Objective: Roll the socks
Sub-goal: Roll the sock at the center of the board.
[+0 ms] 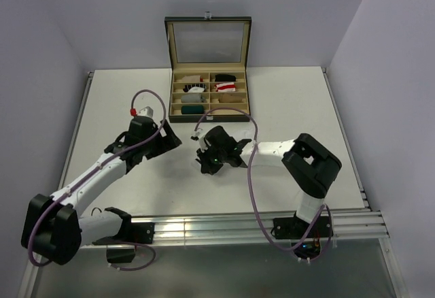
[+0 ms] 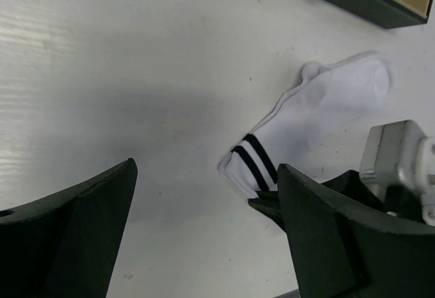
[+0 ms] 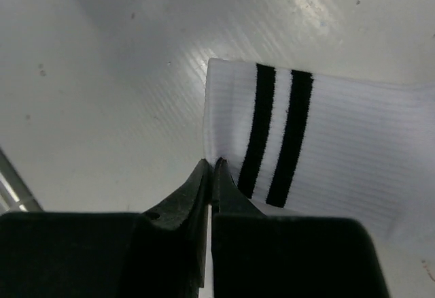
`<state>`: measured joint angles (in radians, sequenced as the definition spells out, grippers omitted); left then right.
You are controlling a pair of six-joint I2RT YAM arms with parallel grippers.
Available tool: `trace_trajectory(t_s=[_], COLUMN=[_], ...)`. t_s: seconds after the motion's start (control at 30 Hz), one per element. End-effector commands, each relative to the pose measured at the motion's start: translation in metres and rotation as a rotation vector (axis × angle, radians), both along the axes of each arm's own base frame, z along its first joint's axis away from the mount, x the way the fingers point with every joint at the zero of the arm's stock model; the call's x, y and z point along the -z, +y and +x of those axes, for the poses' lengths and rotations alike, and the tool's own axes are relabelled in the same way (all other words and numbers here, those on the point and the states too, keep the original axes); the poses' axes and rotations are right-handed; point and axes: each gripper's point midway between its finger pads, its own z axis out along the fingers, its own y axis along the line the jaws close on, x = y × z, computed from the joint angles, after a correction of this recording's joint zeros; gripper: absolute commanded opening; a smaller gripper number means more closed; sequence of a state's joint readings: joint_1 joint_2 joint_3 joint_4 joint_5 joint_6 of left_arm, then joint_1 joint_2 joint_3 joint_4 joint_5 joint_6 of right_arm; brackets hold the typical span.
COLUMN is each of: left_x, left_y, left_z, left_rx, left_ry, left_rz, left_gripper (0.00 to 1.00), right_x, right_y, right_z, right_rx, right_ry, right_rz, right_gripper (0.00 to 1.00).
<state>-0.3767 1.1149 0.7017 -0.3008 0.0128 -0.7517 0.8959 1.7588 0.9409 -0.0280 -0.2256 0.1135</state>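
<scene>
Right wrist: right tool [image 3: 213, 167] pinched shut on white sock [image 3: 353, 155] cuff | left tool [image 2: 207, 170] open, empty | I judge fabric limp, light.

A white counter [image 1: 299, 101] carries a dark compartmented box [image 1: 208, 117] at its far side, glass lid [image 1: 208, 43] standing upright. A teal rolled bundle [image 1: 190, 109] sits in its near-left compartment.

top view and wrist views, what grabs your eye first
The white sock with two dark stripes lies flat on the table, and the right tool is shut on its cuff corner. The left tool stands open beside it; at the table's far edge sits an open box of compartments.
</scene>
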Motion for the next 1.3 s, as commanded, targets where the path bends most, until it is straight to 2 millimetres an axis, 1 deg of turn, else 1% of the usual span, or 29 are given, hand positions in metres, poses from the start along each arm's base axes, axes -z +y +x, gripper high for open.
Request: trace_trajectory(t_s=[0.0, 0.03, 0.07, 0.13, 0.17, 0.23, 0.27, 0.37, 0.47, 0.5, 0.53, 0.6, 0.67, 0.73, 0.87, 0.97, 1.13, 1.27], left_x=[0.001, 0.002, 0.011, 0.015, 0.021, 0.029, 0.035, 0.049, 0.058, 0.059, 0.061, 0.064, 0.068, 0.074, 0.080, 0.081, 0.078, 0.072], left_y=[-0.022, -0.028, -0.035, -0.047, -0.053, -0.062, -0.070, -0.082, -0.089, -0.091, -0.093, -0.094, -0.095, -0.094, -0.089, -0.088, -0.093, -0.092], left_z=[0.007, 0.008, 0.007, 0.005, 0.005, 0.002, -0.001, -0.009, -0.016, -0.017, -0.020, -0.021, -0.022, -0.023, -0.021, -0.018, -0.012, -0.008], left_rx=[-0.007, 0.002, 0.019, 0.056, 0.074, 0.106, 0.133, 0.174, 0.195, 0.201, 0.209, 0.215, 0.223, 0.226, 0.222, 0.214, 0.212, 0.203], left_ry=[0.004, 0.010, 0.038, 0.062, 0.090, 0.120, 0.148, 0.205, 0.241, 0.246, 0.253, 0.267, 0.281, 0.298, 0.315, 0.311, 0.296, 0.271], left_rz=[-0.061, -0.076, -0.073, -0.076, -0.072, -0.060, -0.052, -0.039, -0.037, -0.039, -0.035, -0.030, -0.020, -0.004, 0.040, 0.056, 0.040, 0.043], left_gripper=[0.89, 0.88, 0.86, 0.82, 0.81, 0.80, 0.78, 0.74, 0.69, 0.68, 0.65, 0.62, 0.55, 0.50, 0.50, 0.50, 0.50, 0.51], right_x=[-0.034, -0.033, -0.038, -0.038, -0.041, -0.042, -0.044, -0.039, -0.034, -0.034, -0.034, -0.030, -0.028, -0.023, -0.013, -0.004, 0.012, 0.023], right_y=[0.020, 0.017, 0.017, 0.013, 0.014, 0.009, 0.010, 0.005, -0.001, -0.002, -0.004, -0.007, -0.010, -0.015, -0.025, -0.033, -0.044, -0.054], right_z=[-0.020, -0.021, -0.020, -0.021, -0.018, -0.015, -0.013, -0.006, 0.000, -0.001, 0.003, 0.004, 0.007, 0.009, 0.011, 0.014, 0.016, 0.017], right_rx=[-0.104, -0.109, -0.122, -0.118, -0.120, -0.107, -0.108, -0.070, -0.033, -0.031, -0.018, 0.005, 0.027, 0.050, 0.109, 0.167, 0.246, 0.304], right_ry=[0.128, 0.147, 0.165, 0.200, 0.196, 0.228, 0.229, 0.271, 0.305, 0.317, 0.322, 0.337, 0.355, 0.370, 0.411, 0.454, 0.522, 0.567], right_rz=[0.222, 0.236, 0.274, 0.308, 0.334, 0.365, 0.381, 0.397, 0.412, 0.418, 0.423, 0.419, 0.419, 0.413, 0.375, 0.356, 0.320, 0.302], right_gripper=[0.00, 0.00, 0.00, 0.00, 0.00, 0.00, 0.00, 0.00, 0.00, 0.00, 0.00, 0.00, 0.00, 0.00, 0.00, 0.00, 0.00, 0.00])
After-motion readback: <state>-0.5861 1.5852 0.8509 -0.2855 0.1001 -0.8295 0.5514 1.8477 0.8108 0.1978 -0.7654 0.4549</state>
